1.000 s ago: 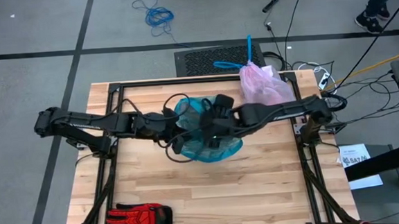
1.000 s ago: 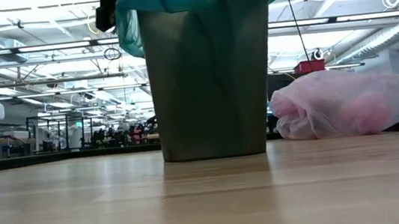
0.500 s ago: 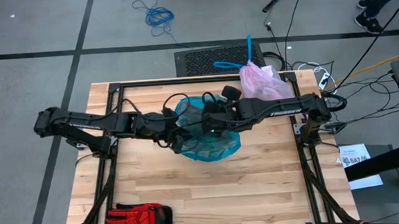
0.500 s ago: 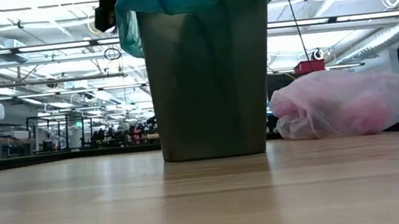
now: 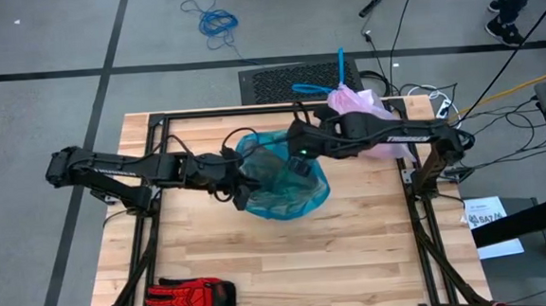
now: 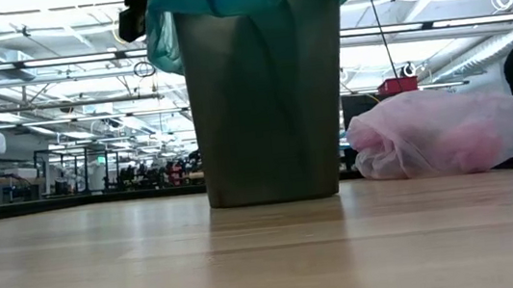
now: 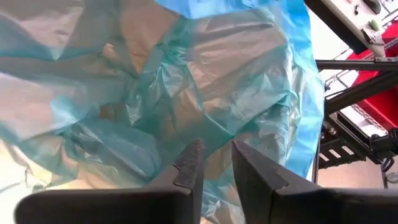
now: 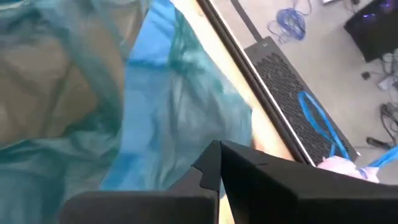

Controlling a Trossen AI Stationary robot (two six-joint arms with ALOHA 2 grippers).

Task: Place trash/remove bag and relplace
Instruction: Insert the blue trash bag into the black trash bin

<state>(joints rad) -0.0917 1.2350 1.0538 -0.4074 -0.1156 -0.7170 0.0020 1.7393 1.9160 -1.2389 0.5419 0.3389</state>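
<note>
Teal liner [image 5: 284, 185] seats best if the right pincer [image 8: 219, 163], pressed together at the bin [image 6: 265, 94] rim, tucks it while the narrowly spread left pincer [image 7: 214, 163] steadies inside.

In the high view a bin [image 5: 284, 181] stands at the table's [image 5: 374, 251] centre, a liner [image 5: 304, 194] draped over its rim. The bag [image 5: 361, 119] lies at the table's upper right corner, apart from the bin. A glove [image 5: 189, 296] lies at the lower left edge. A cable coil [image 5: 216, 22] lies on the floor at upper centre.
</note>
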